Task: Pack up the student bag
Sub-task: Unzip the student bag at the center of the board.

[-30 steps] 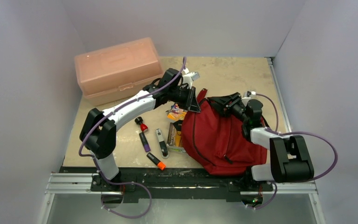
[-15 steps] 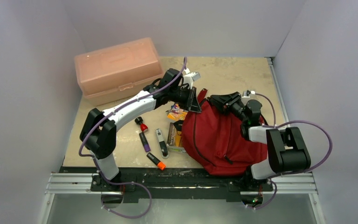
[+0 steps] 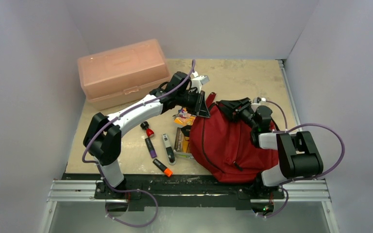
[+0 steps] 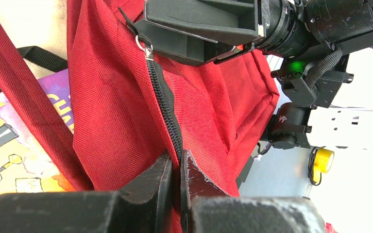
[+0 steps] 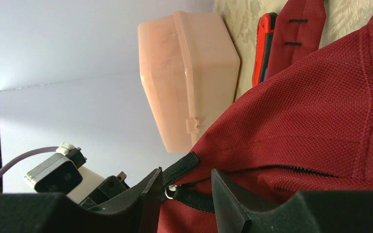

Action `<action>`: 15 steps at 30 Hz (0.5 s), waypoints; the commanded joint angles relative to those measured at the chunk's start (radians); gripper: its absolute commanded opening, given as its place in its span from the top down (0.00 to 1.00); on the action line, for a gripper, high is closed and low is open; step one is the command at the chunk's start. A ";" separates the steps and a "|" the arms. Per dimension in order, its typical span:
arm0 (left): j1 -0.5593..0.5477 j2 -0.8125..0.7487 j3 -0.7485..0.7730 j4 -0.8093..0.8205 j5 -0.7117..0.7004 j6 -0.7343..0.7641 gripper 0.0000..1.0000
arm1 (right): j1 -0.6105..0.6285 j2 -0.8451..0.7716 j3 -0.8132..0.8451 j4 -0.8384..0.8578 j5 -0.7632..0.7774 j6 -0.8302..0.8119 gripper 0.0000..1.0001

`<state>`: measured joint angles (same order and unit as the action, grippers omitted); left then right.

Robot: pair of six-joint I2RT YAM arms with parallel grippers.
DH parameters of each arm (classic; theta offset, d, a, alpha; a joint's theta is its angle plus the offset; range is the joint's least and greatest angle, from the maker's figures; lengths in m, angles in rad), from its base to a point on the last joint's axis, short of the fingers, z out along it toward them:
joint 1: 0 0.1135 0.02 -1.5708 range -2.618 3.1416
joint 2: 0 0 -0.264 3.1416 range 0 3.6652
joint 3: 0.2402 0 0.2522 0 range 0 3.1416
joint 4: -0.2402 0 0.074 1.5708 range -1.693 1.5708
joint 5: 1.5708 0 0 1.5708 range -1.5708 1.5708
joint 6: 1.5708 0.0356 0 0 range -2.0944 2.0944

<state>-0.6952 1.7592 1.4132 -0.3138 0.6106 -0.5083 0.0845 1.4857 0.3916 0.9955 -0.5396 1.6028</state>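
Note:
The dark red student bag (image 3: 228,141) lies at the right front of the table, its top toward the back. My left gripper (image 3: 203,108) is shut on the bag's fabric edge beside the black zipper (image 4: 167,104), as the left wrist view (image 4: 179,162) shows. My right gripper (image 3: 227,108) is at the bag's top, open. Its jaws stand on either side of the zipper pull's metal ring (image 5: 170,192) and black tab (image 5: 193,199). The right gripper also shows in the left wrist view (image 4: 199,29), just above the pull (image 4: 144,44).
A pale pink plastic box (image 3: 122,73) stands at the back left. Markers (image 3: 150,145) and a grey-and-black tool lie left of the bag. A colourful booklet (image 3: 183,116) and a small box (image 3: 182,141) lie against the bag's left side. A red item (image 5: 263,48) lies behind it.
My right arm's elbow has shifted a little to the left and its gripper edged slightly along the bag's top. The left arm has not moved.

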 commanded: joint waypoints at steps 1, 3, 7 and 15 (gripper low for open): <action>-0.014 -0.049 0.000 0.033 0.040 0.011 0.98 | 0.000 0.036 0.047 0.066 0.007 -0.017 0.55; -0.016 -0.047 0.000 0.033 0.042 0.011 0.98 | 0.001 0.069 0.059 0.121 -0.008 0.007 0.57; -0.020 -0.046 0.000 0.033 0.042 0.011 0.98 | 0.004 0.131 0.063 0.233 -0.018 0.071 0.60; -0.023 -0.042 0.003 0.033 0.047 0.012 0.98 | 0.010 0.167 0.083 0.301 -0.032 0.100 0.73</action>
<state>-0.7017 1.7592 1.4132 -0.3077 0.6106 -0.5083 0.0849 1.6566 0.4290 1.1923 -0.5529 1.6806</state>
